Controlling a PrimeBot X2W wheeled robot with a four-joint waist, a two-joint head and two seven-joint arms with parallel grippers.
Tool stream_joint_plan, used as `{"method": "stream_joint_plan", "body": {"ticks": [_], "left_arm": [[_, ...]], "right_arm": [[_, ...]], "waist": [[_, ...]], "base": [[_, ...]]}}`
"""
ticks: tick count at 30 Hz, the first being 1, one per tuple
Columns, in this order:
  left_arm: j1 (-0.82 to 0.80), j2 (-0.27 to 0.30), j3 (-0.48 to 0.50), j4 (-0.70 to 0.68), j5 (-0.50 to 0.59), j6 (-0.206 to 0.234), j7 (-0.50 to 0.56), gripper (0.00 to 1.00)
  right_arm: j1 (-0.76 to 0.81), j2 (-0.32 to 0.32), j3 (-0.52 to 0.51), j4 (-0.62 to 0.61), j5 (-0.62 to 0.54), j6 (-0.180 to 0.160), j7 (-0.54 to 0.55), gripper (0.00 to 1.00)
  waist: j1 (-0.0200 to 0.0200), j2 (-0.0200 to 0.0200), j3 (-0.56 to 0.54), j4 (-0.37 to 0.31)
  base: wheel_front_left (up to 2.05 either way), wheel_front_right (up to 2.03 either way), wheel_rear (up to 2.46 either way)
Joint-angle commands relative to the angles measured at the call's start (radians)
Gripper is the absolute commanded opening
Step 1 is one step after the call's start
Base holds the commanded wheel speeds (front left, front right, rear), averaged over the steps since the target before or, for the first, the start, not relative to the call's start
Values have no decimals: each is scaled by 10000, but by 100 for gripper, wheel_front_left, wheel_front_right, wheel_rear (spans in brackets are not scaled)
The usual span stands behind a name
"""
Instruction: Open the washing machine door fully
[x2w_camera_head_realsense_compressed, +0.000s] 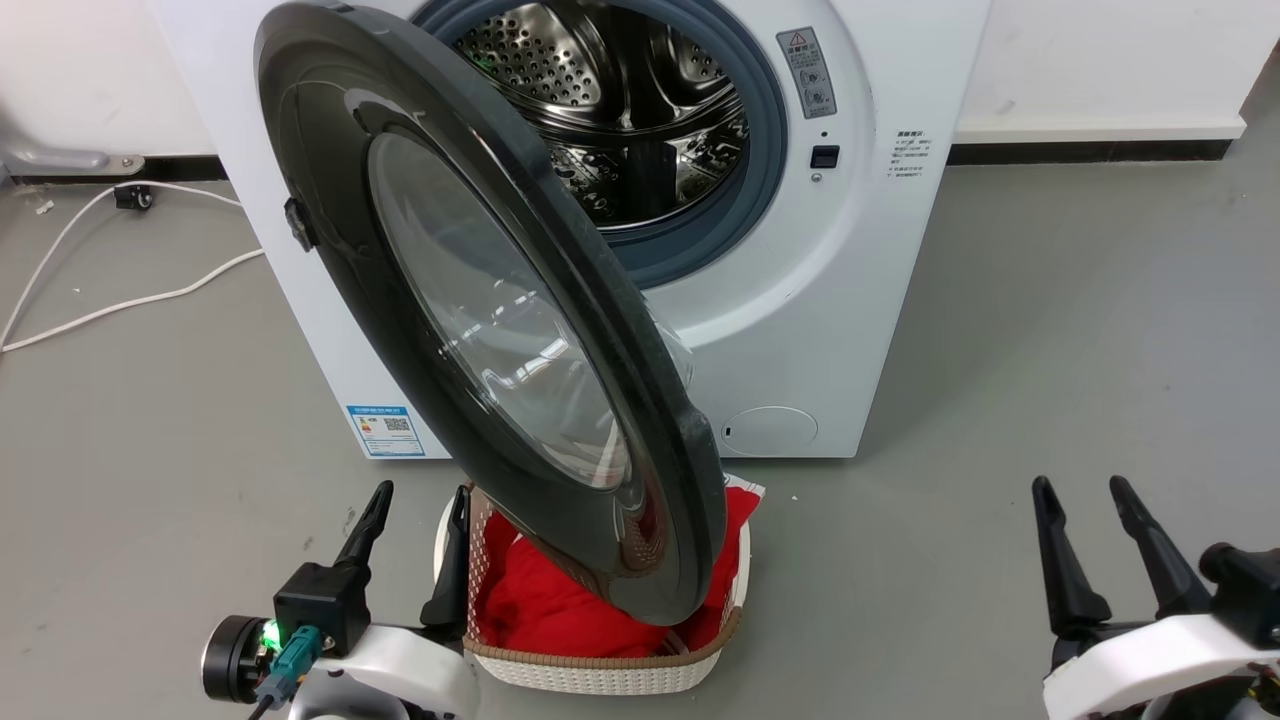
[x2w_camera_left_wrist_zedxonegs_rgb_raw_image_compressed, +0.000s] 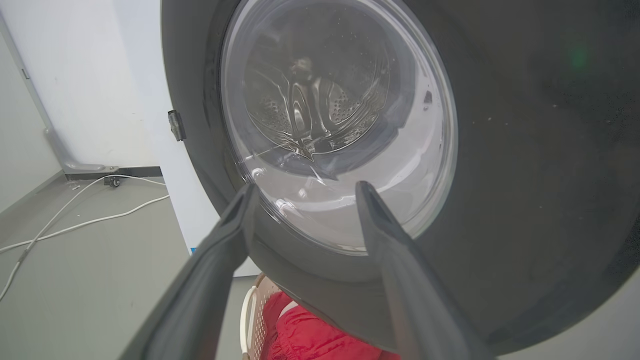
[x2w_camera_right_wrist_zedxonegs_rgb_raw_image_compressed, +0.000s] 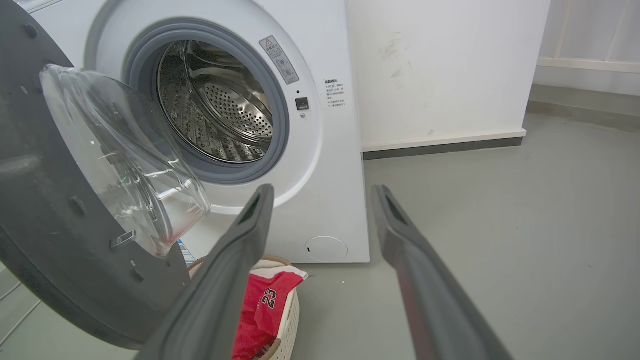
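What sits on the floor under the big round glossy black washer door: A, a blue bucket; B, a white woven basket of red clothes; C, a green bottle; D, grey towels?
B: a white woven basket holding red clothes sits on the grey floor below the open round black door.

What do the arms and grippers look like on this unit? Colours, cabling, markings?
Each gripper has two long, tapering dark grey fingers. The left gripper sits on a black block with a green light, a teal plug trailing a cable, and a glossy white shell. The right gripper has a white forearm and a black housing. I can't make out any markings.
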Motion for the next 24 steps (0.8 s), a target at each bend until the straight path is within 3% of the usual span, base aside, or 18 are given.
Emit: {"method": "stream_joint_plan", "body": {"ticks": [1,24], "left_arm": [[-94,33,-16,3,39,54,-11,100],[-178,270,-176,-53,9,305,55,100]], "right_arm": [[82,69,49,69,-149,23,-96,100],[-36,139,176,243,-987,23,-123,100]], "waist": [[-1,0,-2,14],[-1,0,128,14]], "base": [[0,0,0],[0,0,0]]}}
